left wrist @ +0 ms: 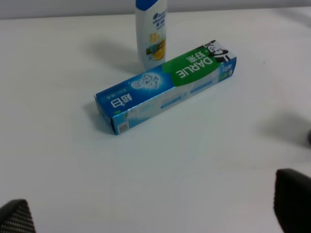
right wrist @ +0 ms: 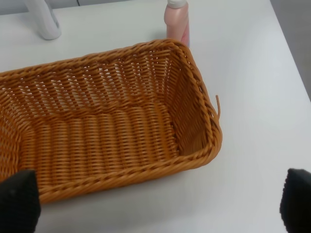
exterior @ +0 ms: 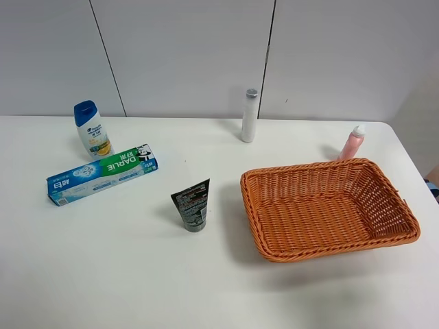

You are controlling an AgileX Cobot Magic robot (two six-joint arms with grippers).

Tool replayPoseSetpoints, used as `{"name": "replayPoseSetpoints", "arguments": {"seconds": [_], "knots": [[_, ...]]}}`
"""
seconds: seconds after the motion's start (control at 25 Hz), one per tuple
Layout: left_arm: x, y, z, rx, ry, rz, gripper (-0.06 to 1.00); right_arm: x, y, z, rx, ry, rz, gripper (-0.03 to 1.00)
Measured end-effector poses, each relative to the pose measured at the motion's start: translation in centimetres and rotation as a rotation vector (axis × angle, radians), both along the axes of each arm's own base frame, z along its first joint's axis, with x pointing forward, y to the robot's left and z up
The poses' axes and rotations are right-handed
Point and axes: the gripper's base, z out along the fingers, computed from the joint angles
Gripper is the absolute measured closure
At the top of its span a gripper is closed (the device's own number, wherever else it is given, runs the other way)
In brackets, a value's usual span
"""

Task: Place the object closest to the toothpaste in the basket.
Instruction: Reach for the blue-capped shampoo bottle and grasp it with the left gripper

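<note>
The blue and green toothpaste box [exterior: 103, 174] lies flat at the left of the white table. A white shampoo bottle with a blue cap [exterior: 91, 129] stands just behind it, the nearest thing to it. Both show in the left wrist view, the box [left wrist: 165, 87] and the bottle [left wrist: 152, 31]. The orange wicker basket [exterior: 329, 251] sits empty at the right. My left gripper [left wrist: 154, 213] is open and empty, short of the box. My right gripper [right wrist: 155, 201] is open and empty short of the basket's [right wrist: 97, 55] near rim. Neither arm shows in the exterior high view.
A black tube [exterior: 192, 205] stands on its cap between the box and the basket. A tall white bottle [exterior: 250, 115] stands at the back. A pink bottle [exterior: 352, 142] stands just behind the basket and also shows in the right wrist view [right wrist: 177, 22].
</note>
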Motion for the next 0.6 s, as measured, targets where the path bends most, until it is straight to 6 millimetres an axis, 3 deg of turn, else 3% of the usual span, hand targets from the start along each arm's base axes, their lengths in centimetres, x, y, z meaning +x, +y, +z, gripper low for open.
{"name": "replayPoseSetpoints", "arguments": {"seconds": [0.6], "knots": [[0.0,0.04,0.01,-0.004,-0.001,0.006,-0.05,0.0,0.0,0.0,0.0,0.0,0.0,-0.03]]}}
